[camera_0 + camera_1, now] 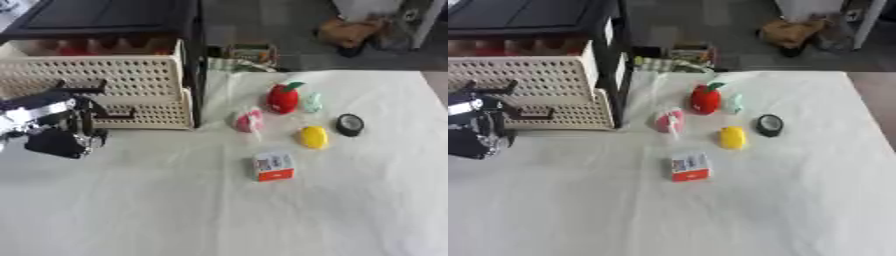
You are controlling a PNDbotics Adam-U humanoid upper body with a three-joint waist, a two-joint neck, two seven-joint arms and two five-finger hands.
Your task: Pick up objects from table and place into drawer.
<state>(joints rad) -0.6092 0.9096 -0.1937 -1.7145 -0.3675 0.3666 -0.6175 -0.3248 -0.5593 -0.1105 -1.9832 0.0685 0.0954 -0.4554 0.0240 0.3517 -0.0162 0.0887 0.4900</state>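
Objects (297, 125) lie well right of the left hand (61, 127), whose finger state I cannot tell, by the drawer (114, 90).

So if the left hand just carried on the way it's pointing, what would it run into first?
Most likely the front of the lower cream drawer. The left hand sits just in front of it, fingers aimed at its handle; depth is hard to judge.

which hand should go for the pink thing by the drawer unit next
Probably the left. The left hand is the only hand in view, low beside the cream drawer unit, and the pink object lies just past that unit's right edge. The right hand shows in neither view.
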